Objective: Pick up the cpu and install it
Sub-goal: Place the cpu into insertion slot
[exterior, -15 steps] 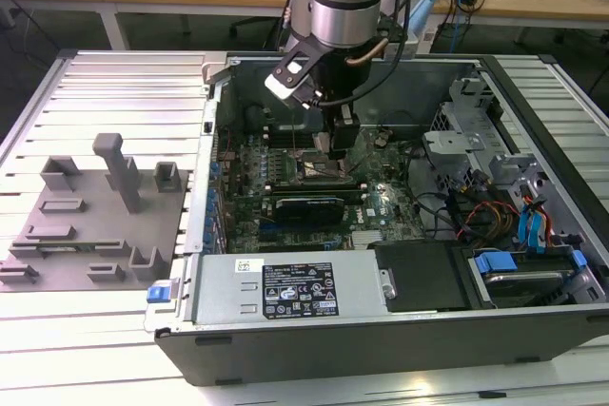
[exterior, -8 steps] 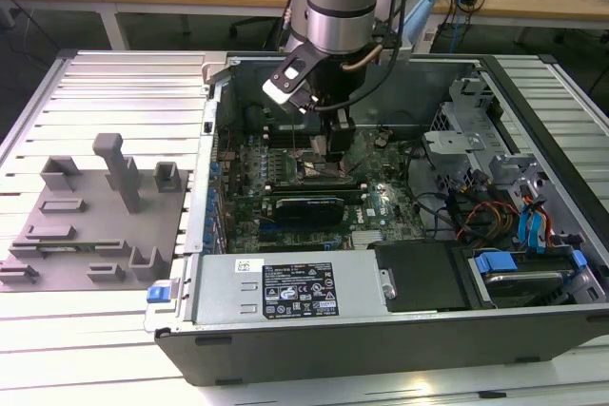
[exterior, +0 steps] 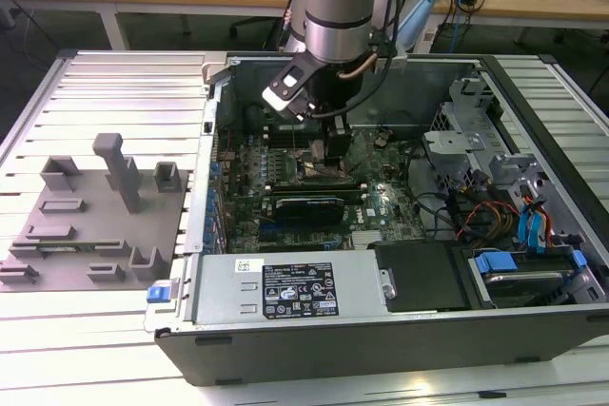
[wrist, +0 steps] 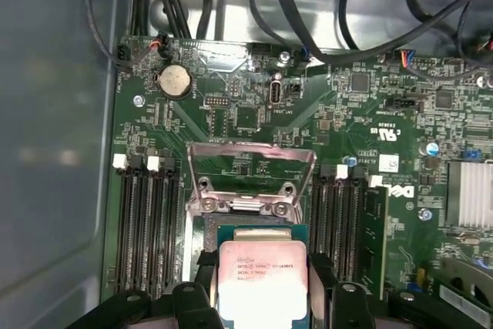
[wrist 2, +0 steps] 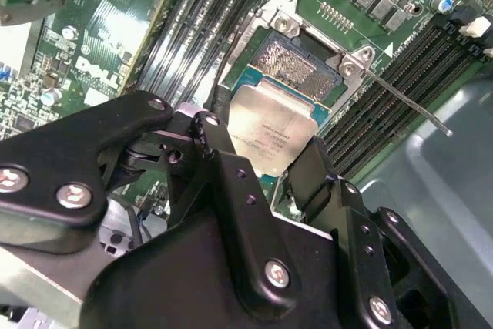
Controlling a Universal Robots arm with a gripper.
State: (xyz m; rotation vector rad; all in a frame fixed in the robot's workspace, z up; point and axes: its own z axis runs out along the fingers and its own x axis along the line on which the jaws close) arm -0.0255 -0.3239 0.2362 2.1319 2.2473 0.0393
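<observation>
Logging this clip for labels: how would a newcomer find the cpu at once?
Look inside the open computer case, on the green motherboard, between the black memory slots. There, over the socket with its raised metal bracket, the claw grips the cpu: the only flat silvery square with a pale rim.

Fine print on cpu (wrist: 262, 279) top, mobo (wrist: 231, 113) & PSU sticker (exterior: 297, 290).

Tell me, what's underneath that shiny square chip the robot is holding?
Beneath the cpu, gripped by the gripper, sits the open socket on the green motherboard. Its contact field shows beyond the chip; the part directly under the chip is covered.
</observation>
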